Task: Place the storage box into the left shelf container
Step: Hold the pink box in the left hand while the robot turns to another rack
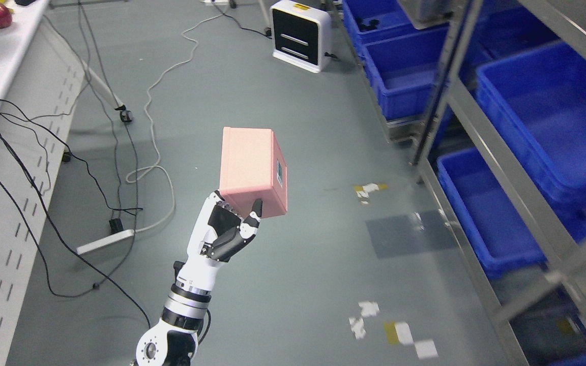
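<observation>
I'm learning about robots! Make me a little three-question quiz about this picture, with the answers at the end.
1. True or false: the left robot hand holds the pink storage box up in the air.
2. What colour are the shelf containers? A) red B) blue C) green
3. Fill in: on the floor at the left, cables run to a white ____.

Key: 1 true; 2 B; 3 power strip.

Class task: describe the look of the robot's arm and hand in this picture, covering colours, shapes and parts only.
The left hand has a white shell with black jointed fingers and black panels on the palm. Below it, the wrist is a stack of silver and black rings. The arm ends at a rounded white joint with a circular metal cap. The right arm is out of view.
</observation>
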Robot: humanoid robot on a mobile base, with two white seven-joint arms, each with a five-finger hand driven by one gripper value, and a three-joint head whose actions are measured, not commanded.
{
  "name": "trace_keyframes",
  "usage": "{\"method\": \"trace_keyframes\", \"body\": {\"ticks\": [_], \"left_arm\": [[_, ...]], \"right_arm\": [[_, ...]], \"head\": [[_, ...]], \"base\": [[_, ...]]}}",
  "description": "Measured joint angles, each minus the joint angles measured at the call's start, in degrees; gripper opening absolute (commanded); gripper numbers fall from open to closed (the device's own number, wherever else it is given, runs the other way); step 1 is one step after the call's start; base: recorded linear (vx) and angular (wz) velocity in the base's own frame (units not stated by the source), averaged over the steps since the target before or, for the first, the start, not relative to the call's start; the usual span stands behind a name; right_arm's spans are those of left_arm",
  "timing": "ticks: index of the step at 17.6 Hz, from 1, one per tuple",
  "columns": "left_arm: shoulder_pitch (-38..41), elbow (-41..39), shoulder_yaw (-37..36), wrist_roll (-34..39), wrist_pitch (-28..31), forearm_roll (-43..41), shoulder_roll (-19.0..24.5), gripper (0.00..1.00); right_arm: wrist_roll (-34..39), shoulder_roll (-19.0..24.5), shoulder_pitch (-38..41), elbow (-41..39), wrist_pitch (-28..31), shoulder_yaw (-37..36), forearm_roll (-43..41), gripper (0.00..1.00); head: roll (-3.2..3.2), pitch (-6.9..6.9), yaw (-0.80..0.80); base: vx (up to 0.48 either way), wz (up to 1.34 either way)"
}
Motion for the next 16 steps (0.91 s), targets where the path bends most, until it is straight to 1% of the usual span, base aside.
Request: {"method": "trace_keyframes", "body": {"ticks": [4,8,10,11,13,16], "left_arm": [[1.2,-0.5,0.5,-0.3,0.0,0.0,0.0,0.03],[2.6,-0.9,0.7,-0.5,-0.7,0.0,0.0,0.03],[3.0,-1.0,0.8,-0.4,-0.7,0.0,0.0,0.03],[3.2,-1.0,0.8,-0.4,-0.7,0.0,0.0,0.03],[3.6,-1.1,0.7,-0.5,-0.7,0.0,0.0,0.03],[4.6,-1.1,0.4,-1.4,-0.7,0.0,0.0,0.03]], "right_arm": [[0.1,0.0,0.0,0.0,0.0,0.0,0.0,1.00],[0.4,0.0,0.0,0.0,0.0,0.0,0.0,1.00],[0.5,0.0,0.0,0.0,0.0,0.0,0.0,1.00],[0.3,0.0,0.0,0.0,0.0,0.0,0.0,1.00],[0.2,0.0,0.0,0.0,0.0,0.0,0.0,1.00],[0.1,0.0,0.0,0.0,0.0,0.0,0.0,1.00]], "head": [[0.00,0.04,0.00],[0.00,0.06,0.00],[0.00,0.07,0.00],[0.00,0.07,0.00],[0.00,0.07,0.00],[0.00,0.07,0.00]], "base": [[1.011,0.46],[0.824,0.29],[0.759,-0.07],[0.695,-0.52],[0.499,-1.19],[0.331,-1.78]]}}
